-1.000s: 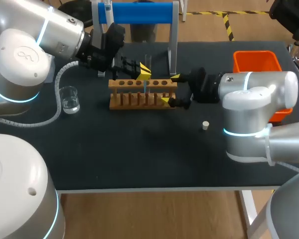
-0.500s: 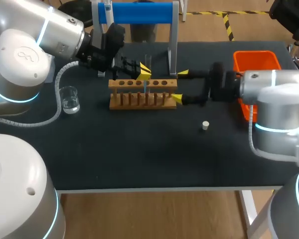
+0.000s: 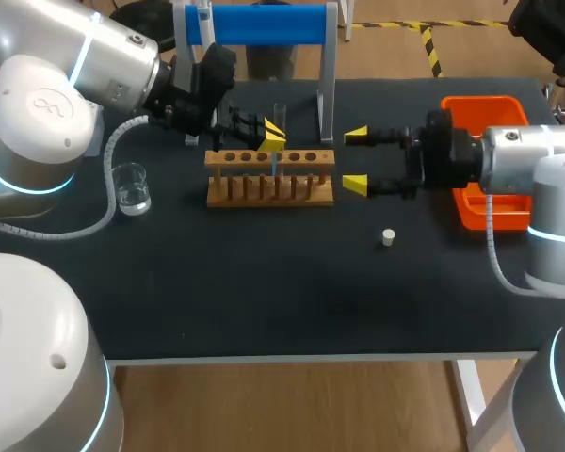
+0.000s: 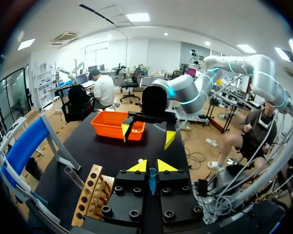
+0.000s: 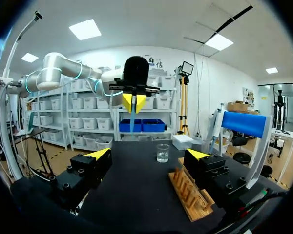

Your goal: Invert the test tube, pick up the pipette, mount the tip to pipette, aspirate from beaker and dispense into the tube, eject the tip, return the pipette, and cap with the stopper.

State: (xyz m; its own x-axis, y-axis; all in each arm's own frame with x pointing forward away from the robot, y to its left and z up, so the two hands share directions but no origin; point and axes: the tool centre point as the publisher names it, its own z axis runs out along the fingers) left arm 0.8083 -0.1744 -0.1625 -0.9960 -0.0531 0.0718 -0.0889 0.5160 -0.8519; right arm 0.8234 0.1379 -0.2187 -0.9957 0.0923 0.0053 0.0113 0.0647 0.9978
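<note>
While my left gripper [image 3: 271, 135] pinches the thin blue tip over the rack [image 3: 268, 191], tilt could jam it; right gripper [image 3: 356, 160] spread, toward desk's right edge.

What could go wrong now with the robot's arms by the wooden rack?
1. The left gripper pinches a thin blue piece over the wooden rack. If it slips or misses a hole, it could drop or jam.
2. The right gripper is open beside the rack's end and might bump it.
3. The small white stopper lies loose near the right arm and might get knocked away.
</note>
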